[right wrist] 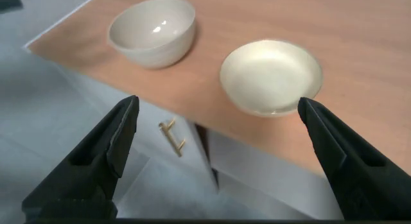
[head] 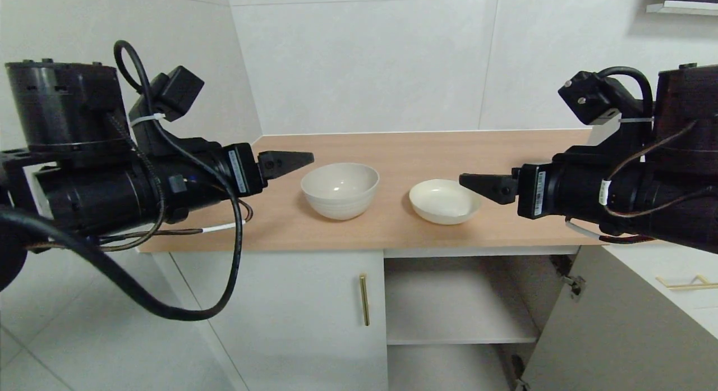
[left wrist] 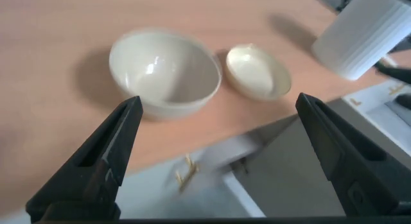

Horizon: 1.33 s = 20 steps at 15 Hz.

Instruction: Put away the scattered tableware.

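The pale wooden surface runs along the tiled wall. Beneath it the cupboard has its door on the robot's right swung open, showing a bare white shelf that looks the likely home for the crockery. On the surface, near the front edge, sit two cream bowls, both upright and empty, close together but not touching. The deep bowl is on the robot's left and the shallow bowl on its right. Both look glazed and hard, so I'd judge them stiff, fairly light, slick to the touch and liable to chip if knocked or dropped. The deep one offers a tall wall, so I'd pinch over the rim, one finger inside and one outside, on the side nearest the arm. The shallow one flares low and gives much less to bite on, so it wants a careful hold right at the lip and a level carry. The left pincer hangs just beside the deep bowl, its fingers spread wide with nothing between them. The right pincer sits just beside the shallow bowl, equally wide open and empty. The two point in toward each other.
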{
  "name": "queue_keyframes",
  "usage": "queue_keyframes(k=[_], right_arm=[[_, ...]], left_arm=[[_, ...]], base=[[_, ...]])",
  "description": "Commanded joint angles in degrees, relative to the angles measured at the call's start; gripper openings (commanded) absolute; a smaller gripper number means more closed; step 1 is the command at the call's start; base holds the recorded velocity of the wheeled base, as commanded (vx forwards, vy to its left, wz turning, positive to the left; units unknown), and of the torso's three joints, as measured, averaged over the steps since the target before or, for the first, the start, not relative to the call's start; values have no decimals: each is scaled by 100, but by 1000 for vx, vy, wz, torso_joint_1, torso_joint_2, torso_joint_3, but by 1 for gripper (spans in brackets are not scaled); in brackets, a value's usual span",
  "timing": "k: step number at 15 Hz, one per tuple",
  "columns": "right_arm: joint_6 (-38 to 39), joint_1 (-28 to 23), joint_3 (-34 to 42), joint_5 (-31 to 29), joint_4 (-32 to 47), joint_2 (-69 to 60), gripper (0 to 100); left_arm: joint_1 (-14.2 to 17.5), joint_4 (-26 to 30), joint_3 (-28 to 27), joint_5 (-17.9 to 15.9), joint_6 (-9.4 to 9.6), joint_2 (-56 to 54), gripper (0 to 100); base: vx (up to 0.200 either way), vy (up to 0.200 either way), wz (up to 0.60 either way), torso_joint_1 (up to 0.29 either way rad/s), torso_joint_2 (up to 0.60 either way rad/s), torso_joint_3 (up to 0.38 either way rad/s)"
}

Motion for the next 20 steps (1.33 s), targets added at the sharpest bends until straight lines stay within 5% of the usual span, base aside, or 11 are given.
queue_keyframes(k=[1, 2, 5, 7, 10, 12, 20], right_arm=[[-27, -136, -189, -67, -71, 423, 100], [105, -197, -550, -428, 60, 704, 100], [922, -435, -1657, -568, 1634, 1021, 100], [1379, -584, -2369, -603, 2644, 1276, 100], [1485, -619, -2475, -806, 2715, 1513, 100], [1485, -619, -2466, -964, 2688, 1566, 100], [1476, -619, -2404, -990, 2688, 1548, 100]], left_arm=[[-2, 647, -756, -10, -166, 213, 100], [-10, 1279, -932, -18, -342, 221, 100], [7, 1297, -1134, 105, -966, 564, 100], [-116, 1297, -1310, 571, -1194, 951, 100], [-336, 1306, -1828, 1801, -1458, 1918, 100], [-353, 1306, -1925, 2109, -1458, 2164, 100], [-353, 1341, -1916, 2100, -1467, 2287, 100]], base=[[0, 0, 0, 32, -51, -41], [0, 0, 0, 0, 0, 0], [0, 0, 0, 0, 0, 0], [0, 0, 0, 0, 0, 0], [0, 0, 0, 0, 0, 0], [0, 0, 0, 0, 0, 0], [0, 0, 0, 0, 0, 0]])
